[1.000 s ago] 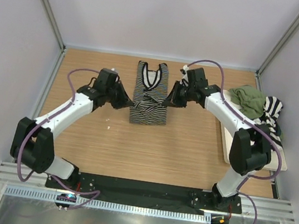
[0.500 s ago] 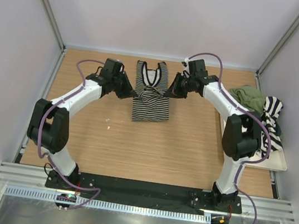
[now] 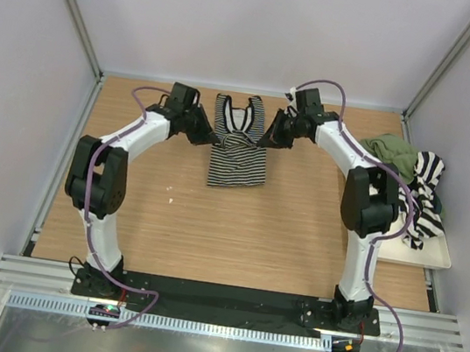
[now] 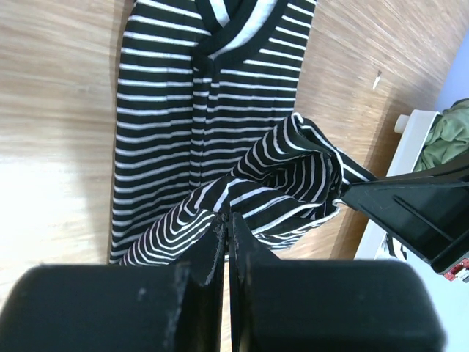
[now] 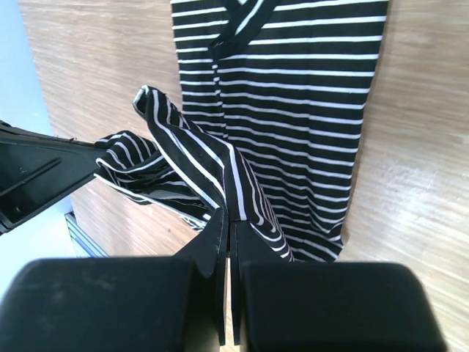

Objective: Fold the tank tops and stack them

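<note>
The pinstriped tank top [image 3: 238, 164] lies lengthwise at the table's back centre, neckline to the far side. My left gripper [image 3: 213, 141] is shut on one corner of its lifted hem [image 4: 220, 198]. My right gripper [image 3: 264, 142] is shut on the other corner [image 5: 238, 191]. Between them the hem hangs a little above the shirt's upper part. The right gripper's body shows in the left wrist view [image 4: 418, 213]. The olive green tank top [image 3: 390, 155] and the broad-striped tank top [image 3: 425, 188] lie bunched on the cream tray.
The cream tray [image 3: 438, 252] sits along the table's right edge, with its corner showing in the left wrist view [image 4: 407, 130]. White walls with metal posts enclose the table on three sides. Bare wood table [image 3: 234, 238] lies in front of the shirt.
Both grippers have moved toward the back wall, carrying the hem up over the shirt toward the neckline. The part lying flat on the table now looks shorter.
</note>
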Controlling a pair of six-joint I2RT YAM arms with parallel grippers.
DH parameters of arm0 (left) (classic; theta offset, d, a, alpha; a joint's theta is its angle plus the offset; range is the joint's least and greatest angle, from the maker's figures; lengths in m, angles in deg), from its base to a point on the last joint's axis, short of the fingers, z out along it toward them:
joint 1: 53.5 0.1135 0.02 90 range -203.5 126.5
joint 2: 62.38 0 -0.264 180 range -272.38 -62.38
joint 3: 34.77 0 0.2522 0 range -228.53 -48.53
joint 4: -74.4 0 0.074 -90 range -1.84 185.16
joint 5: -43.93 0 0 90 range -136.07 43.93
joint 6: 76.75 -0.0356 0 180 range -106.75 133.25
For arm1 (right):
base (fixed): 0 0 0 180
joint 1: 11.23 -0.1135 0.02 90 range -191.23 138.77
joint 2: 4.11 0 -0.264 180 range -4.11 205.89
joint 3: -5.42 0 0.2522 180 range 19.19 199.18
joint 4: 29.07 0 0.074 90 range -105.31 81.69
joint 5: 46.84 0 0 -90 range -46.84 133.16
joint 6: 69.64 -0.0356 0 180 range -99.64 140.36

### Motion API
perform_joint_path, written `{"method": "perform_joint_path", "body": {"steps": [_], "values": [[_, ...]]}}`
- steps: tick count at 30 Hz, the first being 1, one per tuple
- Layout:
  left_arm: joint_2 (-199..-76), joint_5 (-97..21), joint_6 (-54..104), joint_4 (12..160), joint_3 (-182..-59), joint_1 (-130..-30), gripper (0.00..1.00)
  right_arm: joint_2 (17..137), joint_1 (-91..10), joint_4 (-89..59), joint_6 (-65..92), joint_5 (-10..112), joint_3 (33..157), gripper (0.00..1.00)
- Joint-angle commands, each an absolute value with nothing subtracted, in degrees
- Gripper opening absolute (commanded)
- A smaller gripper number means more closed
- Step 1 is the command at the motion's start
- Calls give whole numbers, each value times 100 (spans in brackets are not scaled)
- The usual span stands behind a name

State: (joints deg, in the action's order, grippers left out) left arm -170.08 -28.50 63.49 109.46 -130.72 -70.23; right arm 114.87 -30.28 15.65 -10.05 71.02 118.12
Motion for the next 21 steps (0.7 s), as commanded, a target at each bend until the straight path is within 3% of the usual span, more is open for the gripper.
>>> {"method": "perform_joint_path", "body": {"steps": [1,10,13,14,17,21], "values": [[-17206,-2603,6220,10855,-13430,-6968,0,11664,-2960,1589,-996,7269,12262,1],[-17882,-2638,6247,10890,-13949,-6827,1,12489,-2802,1677,-1092,7339,13202,5],[-18233,-2524,6282,10811,-14160,-6774,19,12789,-2732,1642,-1224,7174,13501,38],[-18322,-2471,6299,10811,-14274,-6731,36,12807,-2723,1485,-1285,7112,13502,57],[-18288,-2374,6396,10609,-14266,-6643,56,12615,-2714,1378,-1190,6874,13441,85],[-17726,-2523,6256,10381,-13775,-6607,66,11607,-2696,799,-970,6742,12286,85]]}}
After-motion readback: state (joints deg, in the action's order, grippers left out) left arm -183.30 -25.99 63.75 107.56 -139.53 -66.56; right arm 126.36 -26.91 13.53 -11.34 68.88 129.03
